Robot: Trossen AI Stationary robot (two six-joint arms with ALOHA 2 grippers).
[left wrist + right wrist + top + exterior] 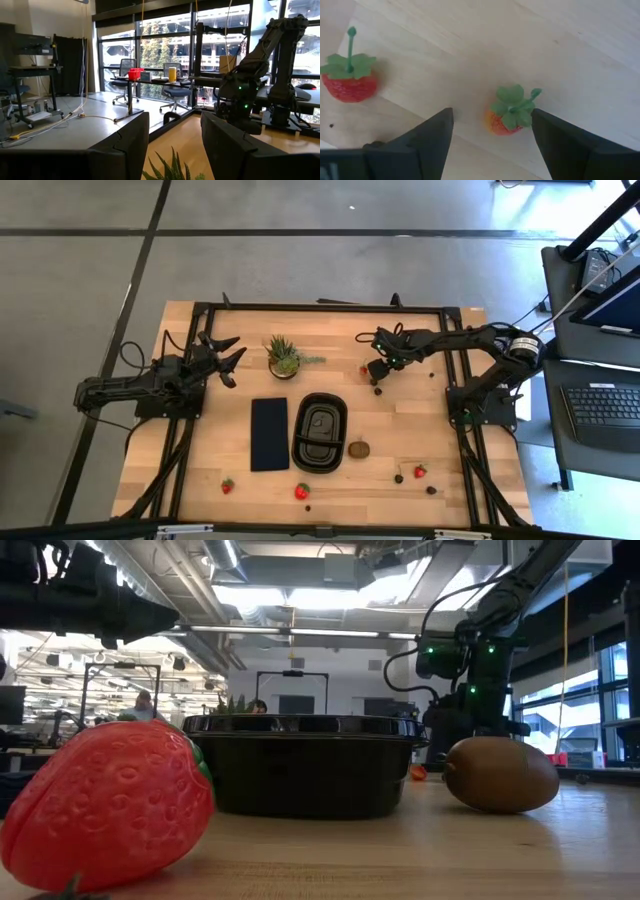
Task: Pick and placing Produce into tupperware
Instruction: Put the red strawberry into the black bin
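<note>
right claw point(492, 131) released, poised over small strawberry point(509, 111) beyond tupperware point(319, 431) | kiwi point(359, 448) just beside tupperware | left claw point(226, 355) released, idle near plant point(283, 357)

Table point(400, 420): pale wood grain, black frame.
Tupperware point(320, 431): black.
Panel point(269, 434) at its 9 o'clock: flat dark navy-black.
Kiwi-like fruit point(359, 448) at 3 o'clock: brown.
Strawberries point(507, 116): red, green leafy caps.
Potted plant point(284, 356): spiky green.
Both arms: dark.
</note>
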